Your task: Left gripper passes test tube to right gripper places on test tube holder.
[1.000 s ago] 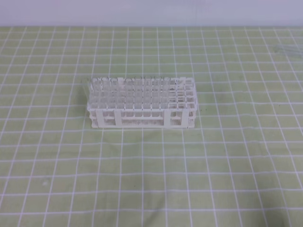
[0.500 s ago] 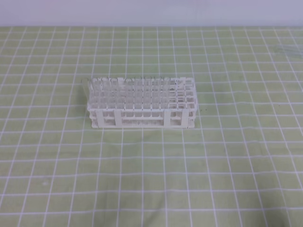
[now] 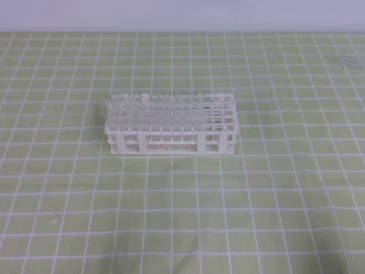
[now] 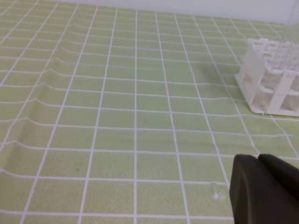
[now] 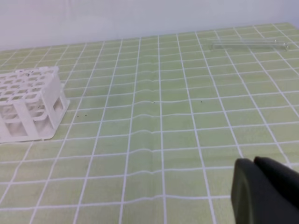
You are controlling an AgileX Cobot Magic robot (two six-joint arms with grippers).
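Observation:
The white test tube holder [image 3: 170,125] stands mid-table, with several clear tubes upright in its holes. One end of it shows in the left wrist view [image 4: 273,77] and the other in the right wrist view [image 5: 29,102]. A clear test tube [image 5: 247,45] lies flat on the cloth at the far right, faint in the high view [image 3: 348,59]. My left gripper [image 4: 257,158] shows as black fingers pressed together at the frame's bottom right, shut and empty, well short of the holder. My right gripper [image 5: 253,161] looks the same, shut and empty, far from the tube.
A green cloth with a white grid [image 3: 182,205] covers the table and is rippled in both wrist views. A pale wall runs along the far edge. Neither arm shows in the high view.

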